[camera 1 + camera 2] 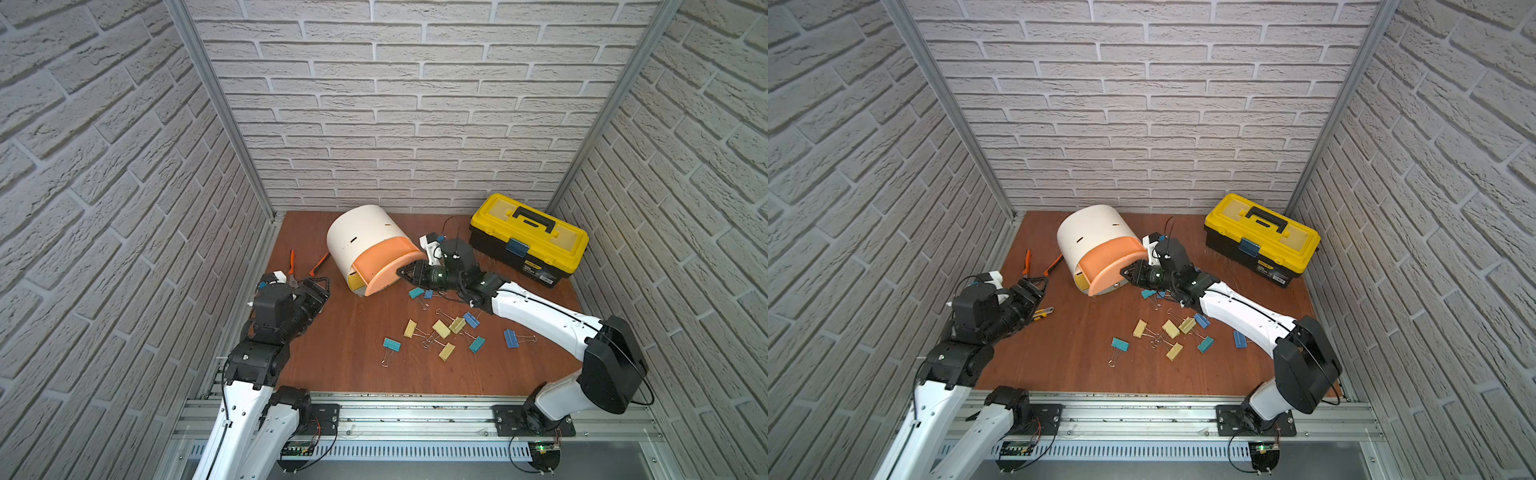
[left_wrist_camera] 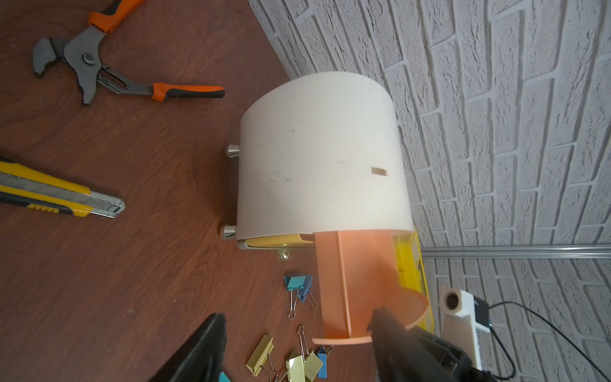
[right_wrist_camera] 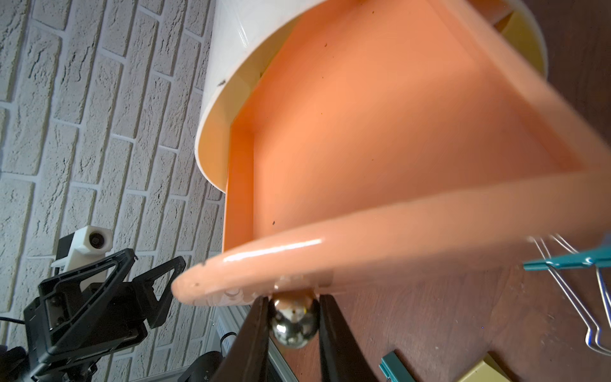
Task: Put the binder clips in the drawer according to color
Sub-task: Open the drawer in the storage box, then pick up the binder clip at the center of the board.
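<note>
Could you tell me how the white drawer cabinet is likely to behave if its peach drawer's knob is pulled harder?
The cabinet looks like light, thin plastic on small metal feet, so it would probably slide across the smooth table rather than hold still. With the peach drawer pulled well out up top, it might also tip forward.

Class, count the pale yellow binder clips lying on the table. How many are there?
4 yellow clips, in the loose pile: the leftmost, two side by side in the middle, and one nearest the robot's base. The right arm may hide more.
</note>
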